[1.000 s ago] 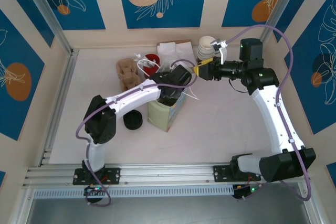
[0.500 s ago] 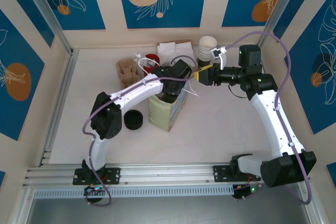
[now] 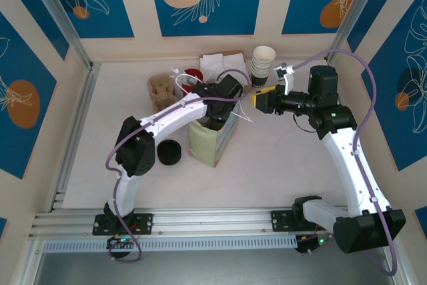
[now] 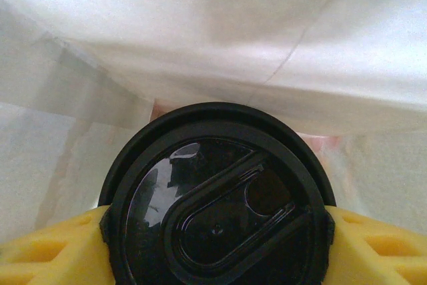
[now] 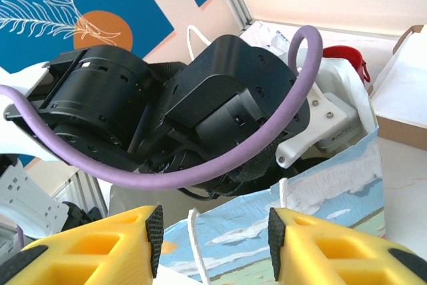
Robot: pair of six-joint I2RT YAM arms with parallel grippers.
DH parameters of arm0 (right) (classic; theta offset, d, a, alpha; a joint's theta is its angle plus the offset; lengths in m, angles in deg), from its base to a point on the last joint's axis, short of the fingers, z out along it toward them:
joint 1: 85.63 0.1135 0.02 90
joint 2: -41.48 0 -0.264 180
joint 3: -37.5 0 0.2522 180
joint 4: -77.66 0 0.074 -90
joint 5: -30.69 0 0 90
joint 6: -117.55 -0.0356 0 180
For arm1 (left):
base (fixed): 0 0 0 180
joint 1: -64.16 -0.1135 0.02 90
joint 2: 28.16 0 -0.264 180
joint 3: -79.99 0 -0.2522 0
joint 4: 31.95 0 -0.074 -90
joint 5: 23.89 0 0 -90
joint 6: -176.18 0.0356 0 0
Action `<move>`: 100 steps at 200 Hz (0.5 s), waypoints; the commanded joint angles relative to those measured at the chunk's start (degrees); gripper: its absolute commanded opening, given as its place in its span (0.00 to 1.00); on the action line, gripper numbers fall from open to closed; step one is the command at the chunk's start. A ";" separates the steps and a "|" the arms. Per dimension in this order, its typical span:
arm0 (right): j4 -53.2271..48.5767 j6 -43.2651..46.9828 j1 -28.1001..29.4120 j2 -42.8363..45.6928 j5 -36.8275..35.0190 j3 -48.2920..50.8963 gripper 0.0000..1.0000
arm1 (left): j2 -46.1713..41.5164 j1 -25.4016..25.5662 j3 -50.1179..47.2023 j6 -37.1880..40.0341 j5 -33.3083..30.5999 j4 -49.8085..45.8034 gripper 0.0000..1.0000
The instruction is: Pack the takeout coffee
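Note:
In the left wrist view the takeout coffee (image 4: 213, 205) shows its round black lid from above, with white bag walls behind it. My left gripper (image 4: 213, 231) is shut on it, one yellow finger (image 4: 47, 251) on each side of the lid. From above, the left gripper (image 3: 215, 119) reaches down into the mouth of the standing paper bag (image 3: 208, 146). My right gripper (image 3: 260, 100) hovers open just right of the bag's top. In the right wrist view the right gripper (image 5: 215, 238) frames the bag's painted rim (image 5: 320, 191) and a white handle cord (image 5: 195, 231), touching neither.
A stack of cream cups (image 3: 263, 61) stands at the back right, close to the right wrist. A low stack of black lids (image 3: 169, 153) lies left of the bag. A cardboard carrier (image 3: 160, 91), a red object (image 3: 193, 75) and white paper (image 3: 220, 66) sit behind it.
My right gripper has moved only slightly. The left arm has shifted slightly at the bag, still holding the cup.

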 commanded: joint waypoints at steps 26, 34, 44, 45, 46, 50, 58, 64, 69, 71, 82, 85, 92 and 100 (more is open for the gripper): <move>1.65 -3.82 0.08 0.25 -3.01 1.67 0.48 | 3.87 -0.49 -1.70 0.19 4.86 -3.09 0.68; 1.62 -4.35 0.53 0.16 -4.46 1.79 0.48 | 3.72 -0.46 -0.96 0.35 4.81 -3.49 0.68; 1.57 -5.19 1.10 -0.01 -6.14 1.88 0.48 | 3.49 -0.46 -0.07 0.43 4.81 -3.93 0.70; 1.56 -5.25 1.16 -0.01 -6.30 1.88 0.48 | 3.44 -0.48 0.01 0.44 4.77 -3.96 0.70; 1.60 -5.37 1.28 -0.01 -6.42 1.87 0.48 | 3.42 -0.44 0.10 0.49 4.75 -4.02 0.70; 1.70 -5.72 1.51 -0.09 -6.91 1.94 0.48 | 3.31 -0.49 0.52 0.46 4.66 -4.23 0.72; 2.05 -6.43 2.03 -0.34 -7.87 1.90 0.48 | 3.14 -0.44 1.31 0.56 4.27 -4.75 0.75; 2.32 -7.06 2.53 -0.50 -8.82 1.88 0.48 | 2.98 -0.52 1.73 0.59 4.02 -5.00 0.76; 2.56 -7.73 2.89 -0.69 -9.49 1.87 0.49 | 2.90 -0.56 2.06 0.57 3.79 -5.20 0.77; 2.62 -8.06 2.95 -0.78 -9.77 1.87 0.49 | 2.92 -0.57 2.15 0.63 3.77 -5.27 0.77; 3.08 -10.39 3.69 -1.45 -10.93 1.65 0.49 | 2.69 -0.66 2.76 0.61 3.43 -5.61 0.79; 3.21 -11.23 3.80 -1.76 -11.20 1.61 0.50 | 2.63 -0.65 2.93 0.70 3.29 -5.73 0.80; 3.38 -12.92 4.16 -2.34 -11.67 1.37 0.50 | 2.45 -0.68 3.37 0.63 3.06 -6.12 0.83; 3.28 -14.99 4.54 -3.18 -12.37 1.07 0.51 | 2.27 -0.73 3.89 0.68 2.88 -6.44 0.87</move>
